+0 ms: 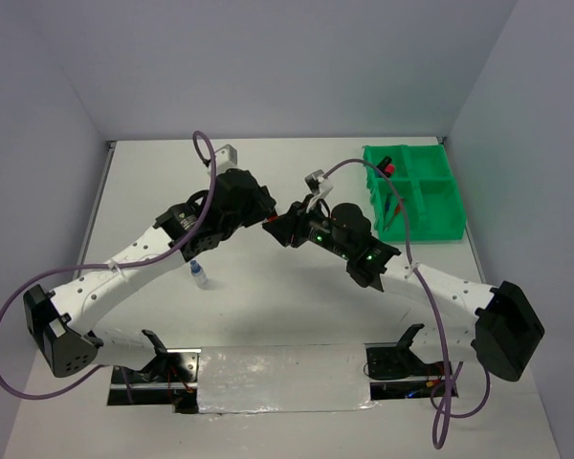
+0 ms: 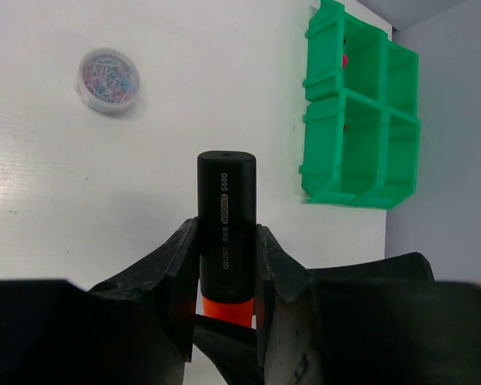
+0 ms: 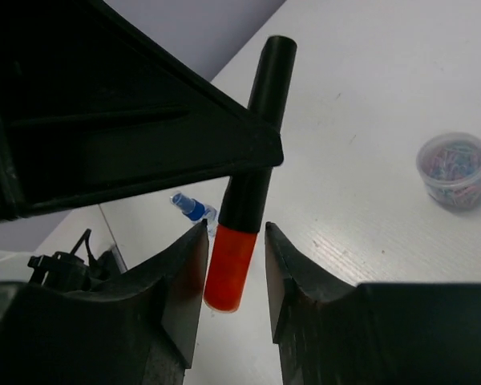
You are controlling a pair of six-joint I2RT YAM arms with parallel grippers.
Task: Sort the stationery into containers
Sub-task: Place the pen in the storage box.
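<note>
Hanging over the tabletop (image 1: 287, 311) near its middle, the highlighter (image 2: 226, 204) is clamped in the left end effector (image 2: 226, 241), black cap pointing away from the wrist and orange end toward it; the right end effector (image 3: 234, 241) faces it with its jaws apart, one on each side of the orange end; whether either jaw touches it I cannot tell.

This reads as a hand-over in mid-air, the left arm offering and the right not yet gripping; the green tray (image 2: 322, 132) sits at the far right of the tabletop, on the right arm's side, so passing it across makes sense.

As for progress, the sort looks partly done; from above, 2 of the tray's 4 compartments on its left side hold things, a red-tipped item (image 1: 389, 170) in the far one and thin pens (image 1: 392, 208) in the near one; what the other 2 hold is too small to make out.

Left to do, by my judgement: this highlighter; the clear round pot (image 2: 107, 80) of coloured paper clips, standing on the tabletop well apart from the tray; and the small blue-capped bottle (image 1: 200, 275) standing beside the left arm.
</note>
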